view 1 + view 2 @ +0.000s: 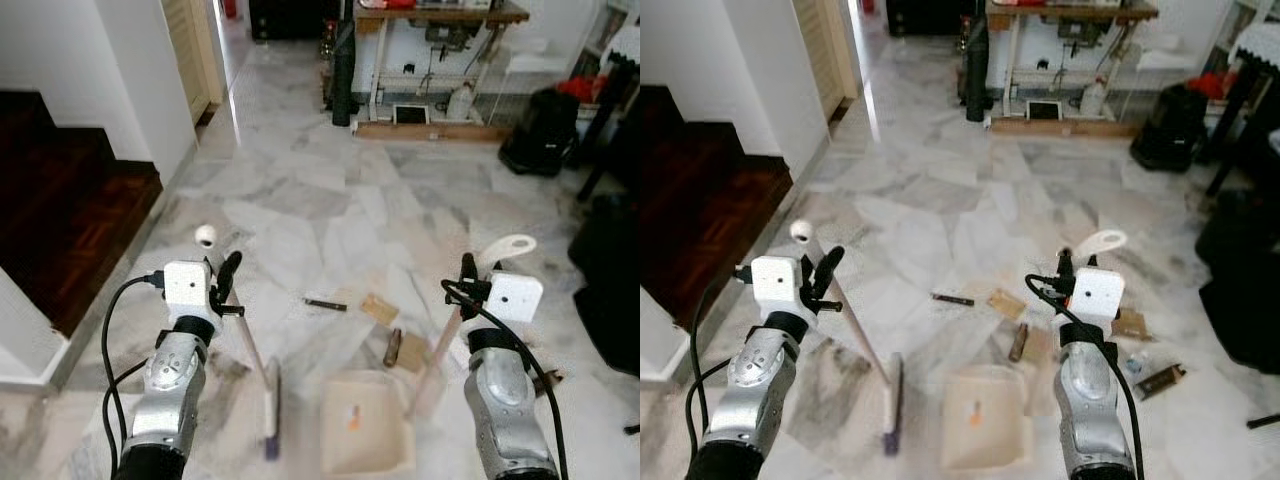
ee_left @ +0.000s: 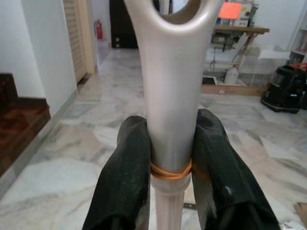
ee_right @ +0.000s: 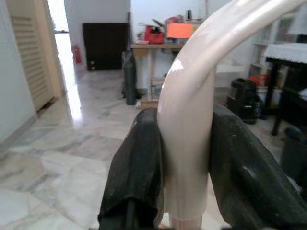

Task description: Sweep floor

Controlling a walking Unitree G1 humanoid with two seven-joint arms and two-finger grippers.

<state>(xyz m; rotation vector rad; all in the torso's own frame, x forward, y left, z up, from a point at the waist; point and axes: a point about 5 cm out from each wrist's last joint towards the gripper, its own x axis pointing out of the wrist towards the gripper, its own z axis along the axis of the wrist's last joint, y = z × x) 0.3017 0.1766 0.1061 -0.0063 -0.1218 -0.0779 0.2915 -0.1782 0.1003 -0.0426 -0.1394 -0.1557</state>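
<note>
While both arms are raised over the marble floor [image 1: 300, 200], I note my left gripper [image 2: 170, 163] clamped on the broom handle [image 2: 170, 96], its brush head [image 1: 271, 405] resting near-left. My right gripper [image 3: 184, 163] grips the dustpan handle [image 3: 187, 120]; the dustpan [image 1: 365, 425] sits right of the brush, debris [image 1: 380, 310] just beyond.

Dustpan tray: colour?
Cream dustpan, with a small orange mark inside; clearest in the left eye view.
</note>
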